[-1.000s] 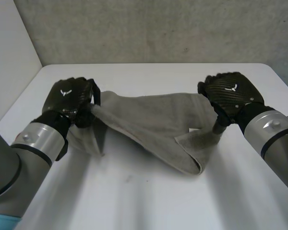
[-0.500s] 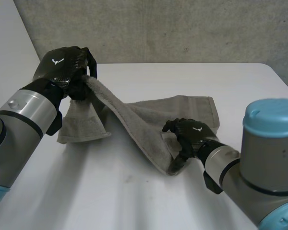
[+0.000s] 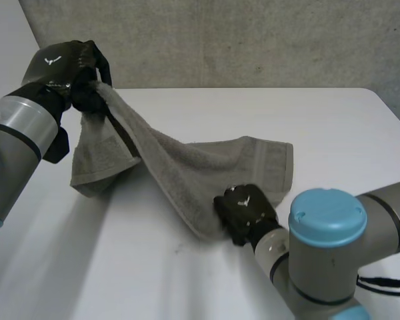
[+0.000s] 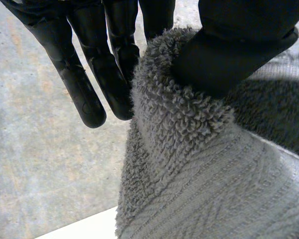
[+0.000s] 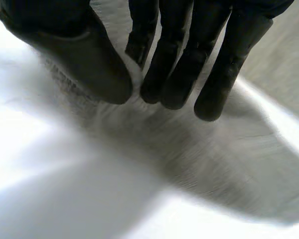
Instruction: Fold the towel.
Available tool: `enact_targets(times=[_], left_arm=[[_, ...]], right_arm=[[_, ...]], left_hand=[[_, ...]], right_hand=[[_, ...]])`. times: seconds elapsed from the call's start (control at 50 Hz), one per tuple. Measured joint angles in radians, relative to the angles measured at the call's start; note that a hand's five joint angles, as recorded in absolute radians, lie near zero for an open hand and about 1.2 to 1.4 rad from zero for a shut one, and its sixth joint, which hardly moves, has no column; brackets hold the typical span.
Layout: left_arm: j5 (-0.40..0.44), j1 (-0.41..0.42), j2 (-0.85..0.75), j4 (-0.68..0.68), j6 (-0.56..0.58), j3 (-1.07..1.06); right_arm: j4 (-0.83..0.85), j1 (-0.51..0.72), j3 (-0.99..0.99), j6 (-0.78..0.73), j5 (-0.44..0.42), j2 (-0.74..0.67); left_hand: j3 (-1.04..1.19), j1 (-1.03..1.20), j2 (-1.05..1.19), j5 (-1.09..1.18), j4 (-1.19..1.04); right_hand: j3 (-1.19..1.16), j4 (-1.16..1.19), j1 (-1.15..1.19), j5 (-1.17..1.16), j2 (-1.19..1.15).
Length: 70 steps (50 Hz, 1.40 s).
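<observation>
As the head view shows, my left hand (image 3: 65, 63) lifts a towel (image 3: 207, 167) corner off the desk (image 3: 333, 127), my right hand (image 3: 243, 208) at its near edge. Left wrist: thumb and fingers (image 4: 119, 74) pinch cloth. Right wrist: likewise pinching. No fold finished, I judge.

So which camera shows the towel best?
The head view: nearly the whole towel shows, one end raised in the left hand, the near edge pinched by the right hand. The wrist views give close patches of it at each thumb.
</observation>
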<state>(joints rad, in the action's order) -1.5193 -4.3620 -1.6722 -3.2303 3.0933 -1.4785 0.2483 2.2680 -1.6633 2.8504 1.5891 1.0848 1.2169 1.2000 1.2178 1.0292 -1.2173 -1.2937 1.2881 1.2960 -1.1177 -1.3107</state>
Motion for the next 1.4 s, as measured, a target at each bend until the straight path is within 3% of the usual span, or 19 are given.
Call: enact_targets(times=[0.12, 0.24, 0.36, 0.5, 0.7, 0.88, 1.0, 1.16, 1.3, 1.4], left_arm=[[-0.005, -0.014, -0.064, 0.012, -0.008, 0.112], [-0.008, -0.016, -0.111, 0.107, -0.069, 0.274], [-0.003, -0.018, -0.103, 0.202, -0.147, 0.335], [0.006, -0.017, -0.075, 0.221, -0.157, 0.265], [0.073, -0.026, 0.04, 0.239, -0.036, 0.089], [0.188, -0.038, 0.225, 0.317, 0.096, 0.054], [0.215, -0.066, 0.196, 0.339, 0.107, 0.066], [0.214, -0.084, -0.09, 0.354, 0.136, 0.121], [0.192, -0.075, -0.289, 0.328, 0.197, 0.359], [0.152, -0.068, -0.293, 0.2, 0.168, 0.578]], right_arm=[[0.023, -0.033, 0.263, -0.094, 0.09, 0.037], [0.028, -0.084, 0.483, -0.151, 0.116, 0.086], [0.044, -0.118, 0.493, -0.148, 0.116, 0.164], [0.053, -0.164, 0.395, -0.159, 0.086, 0.25], [-0.244, -0.25, 0.382, -0.22, -0.025, 0.368], [-0.573, -0.324, 0.585, -0.246, -0.099, 0.476], [-0.769, -0.359, 0.646, -0.309, -0.127, 0.363], [-0.848, -0.362, 0.664, -0.407, -0.134, 0.118], [-0.636, -0.356, 0.865, -0.341, -0.094, -0.045], [-0.358, -0.362, 0.983, -0.162, 0.012, -0.016]], left_hand=[[0.0, 0.0, 0.0, 0.0, 0.0], [0.0, 0.001, 0.0, 0.0, 0.0], [0.0, 0.002, 0.0, 0.0, -0.001], [0.0, 0.002, 0.0, 0.0, -0.001], [0.0, 0.002, 0.0, 0.0, -0.001], [0.0, 0.002, 0.0, 0.0, -0.002], [0.0, 0.002, 0.0, 0.0, -0.002], [0.0, 0.002, 0.0, 0.0, -0.002], [0.0, 0.002, 0.0, 0.0, -0.002], [0.0, 0.002, 0.001, 0.0, -0.002]], right_hand=[[-0.044, 0.053, 0.038, -0.045, -0.024], [-0.044, 0.053, 0.038, -0.045, -0.024], [-0.044, 0.053, 0.038, -0.045, -0.024], [-0.044, 0.053, 0.038, -0.045, -0.024], [-0.044, 0.053, 0.038, -0.045, -0.024], [-0.044, 0.053, 0.038, -0.045, -0.024], [-0.044, 0.053, 0.038, -0.051, -0.024], [-0.044, 0.053, 0.038, -0.051, -0.024], [-0.044, 0.053, 0.038, -0.051, -0.024], [-0.044, 0.053, 0.038, -0.051, -0.024]])
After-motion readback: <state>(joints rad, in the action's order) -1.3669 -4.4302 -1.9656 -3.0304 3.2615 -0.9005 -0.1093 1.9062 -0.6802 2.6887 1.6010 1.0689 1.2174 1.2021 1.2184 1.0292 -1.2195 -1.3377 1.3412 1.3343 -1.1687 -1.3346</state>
